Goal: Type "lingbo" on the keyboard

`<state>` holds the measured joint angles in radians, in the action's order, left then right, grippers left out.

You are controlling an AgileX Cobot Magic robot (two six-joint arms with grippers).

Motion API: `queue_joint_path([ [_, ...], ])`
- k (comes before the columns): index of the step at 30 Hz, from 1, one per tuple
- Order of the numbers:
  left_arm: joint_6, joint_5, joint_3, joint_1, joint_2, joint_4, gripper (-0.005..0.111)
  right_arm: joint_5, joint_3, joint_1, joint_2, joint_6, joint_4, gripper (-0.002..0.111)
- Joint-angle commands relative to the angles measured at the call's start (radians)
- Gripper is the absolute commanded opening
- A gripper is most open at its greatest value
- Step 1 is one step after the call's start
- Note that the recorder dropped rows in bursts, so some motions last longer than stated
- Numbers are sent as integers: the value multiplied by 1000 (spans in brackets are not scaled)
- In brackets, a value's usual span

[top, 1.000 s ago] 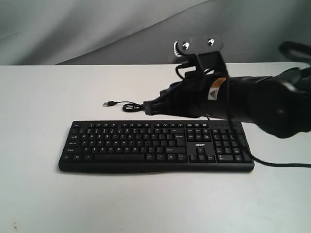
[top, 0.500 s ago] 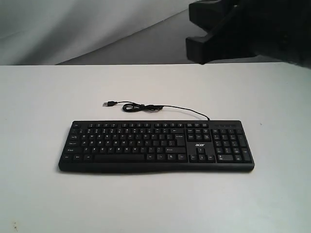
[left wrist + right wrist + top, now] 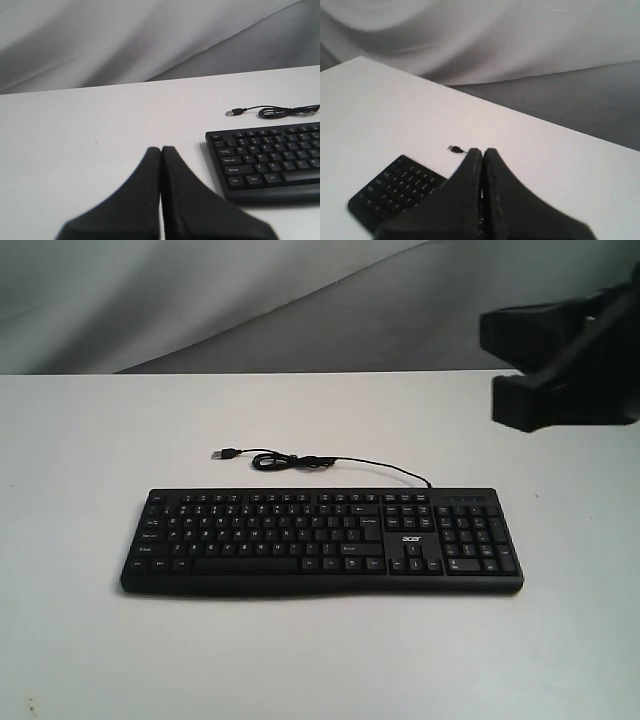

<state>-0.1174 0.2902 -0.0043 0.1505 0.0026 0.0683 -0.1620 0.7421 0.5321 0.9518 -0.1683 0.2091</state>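
My left tool (image 3: 161, 149) has its two black fingers pressed together, with nothing between them. It hangs over bare white bench (image 3: 75, 150). The black keyboard (image 3: 270, 155) lies flat on the bench, ahead of this tool and off to the side towards the other arm. Its Ctrl and Shift corner is nearest the tips but does not touch them. Past the keyboard's far edge, its thin USB cable (image 3: 300, 460) lies in a loose coil, and the plug (image 3: 234, 112) rests on the bench, connected to nothing. The right tool (image 3: 482, 151) is also pressed together and empty. It is raised clear of the bench, with the keyboard (image 3: 395, 192) lower down and ahead of it. In the exterior view, the right arm (image 3: 560, 360) is a dark blur, well apart from the number pad end of the keyboard (image 3: 320, 540).
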Motion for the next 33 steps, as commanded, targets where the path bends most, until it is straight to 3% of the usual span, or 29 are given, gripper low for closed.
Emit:
queue_joint_path([
  [1,-4,-5,4,2,-3,-8,1,194,-193,-116,-112,-3,135,0],
  [8,-4,-5,4,2,-3,-8,1,338,-483,-291,-358,-3,162,0],
  [15,-4,-5,4,2,-3,-8,1,406,-641,-493,-615,-103,158,0],
  [23,-4,-5,4,2,-3,-8,1,376,-724,-546,-820,-174,158,0],
  [33,-4,-5,4,2,-3,-8,1,246,-742,-572,-844,-198,153,0],
])
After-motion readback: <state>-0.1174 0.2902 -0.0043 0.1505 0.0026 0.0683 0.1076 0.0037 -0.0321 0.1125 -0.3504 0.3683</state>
